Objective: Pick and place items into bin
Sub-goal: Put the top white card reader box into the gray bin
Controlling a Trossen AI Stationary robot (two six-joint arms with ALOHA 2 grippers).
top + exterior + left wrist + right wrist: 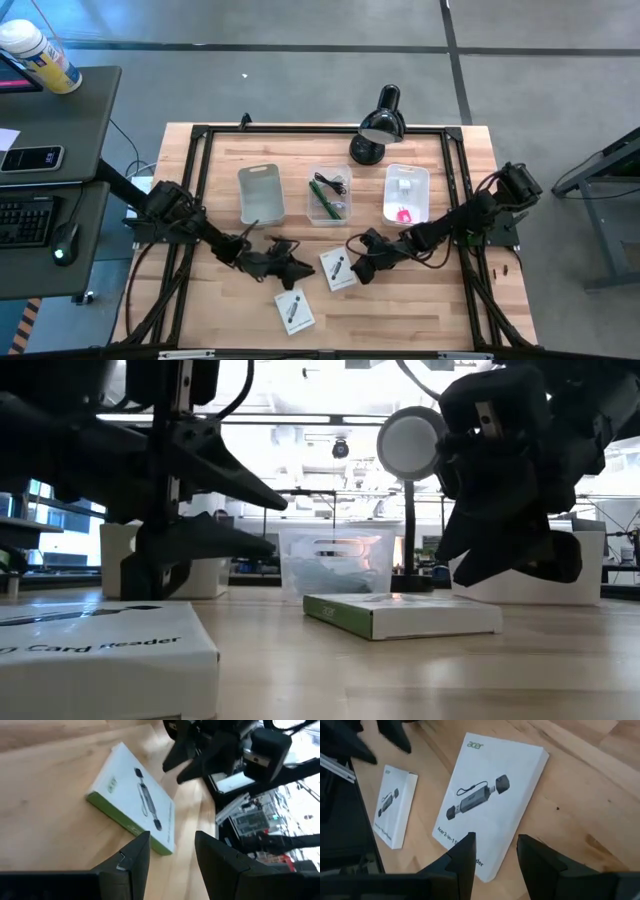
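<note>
Both grippers, left (303, 266) and right (357, 268), hover spread and empty beside one flat box (338, 268), so they could collide reaching together.

Two white card-reader boxes are seen lying flat on the bench, near its front edge. One box (338, 268), green-edged and printed with a black adapter, is placed centrally, turned slightly askew. The second box (294, 310) is set nearer the front, just left of the first, apart from it. Behind them, three bins are lined up: the left bin (261, 194), the middle bin (329, 195) holding a green stick (326, 199) and black cable (331, 182), the right bin (406, 194) holding a white block (404, 185) and pink piece (404, 214).
</note>
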